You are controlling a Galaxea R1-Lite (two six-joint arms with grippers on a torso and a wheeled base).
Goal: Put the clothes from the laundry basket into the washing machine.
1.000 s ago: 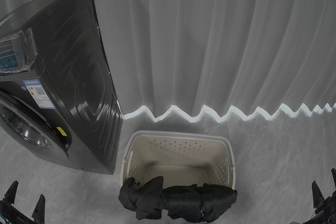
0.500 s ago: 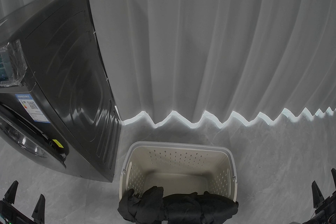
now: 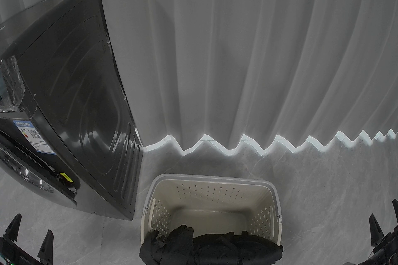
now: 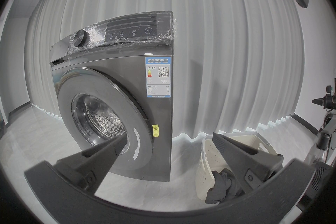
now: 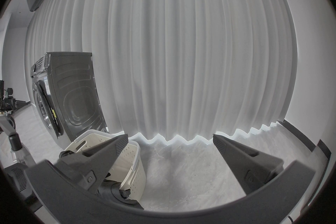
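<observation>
Pincer L [image 4: 168, 135], pincer R [image 5: 170, 135] wide open, empty; L wrist view: washing machine door [image 4: 101, 119].

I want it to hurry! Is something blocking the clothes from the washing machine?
Yes: the round door of the washing machine is only ajar over its opening. The clothes hang on the near rim of the laundry basket.

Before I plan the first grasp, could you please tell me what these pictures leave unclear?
- Clothes: head view, lower part cut off by the bottom edge; one garment or several, cannot tell.
- Washing machine door: head view, cut off by the left edge.
- Laundry basket: left wrist view, partly behind the left gripper.
</observation>
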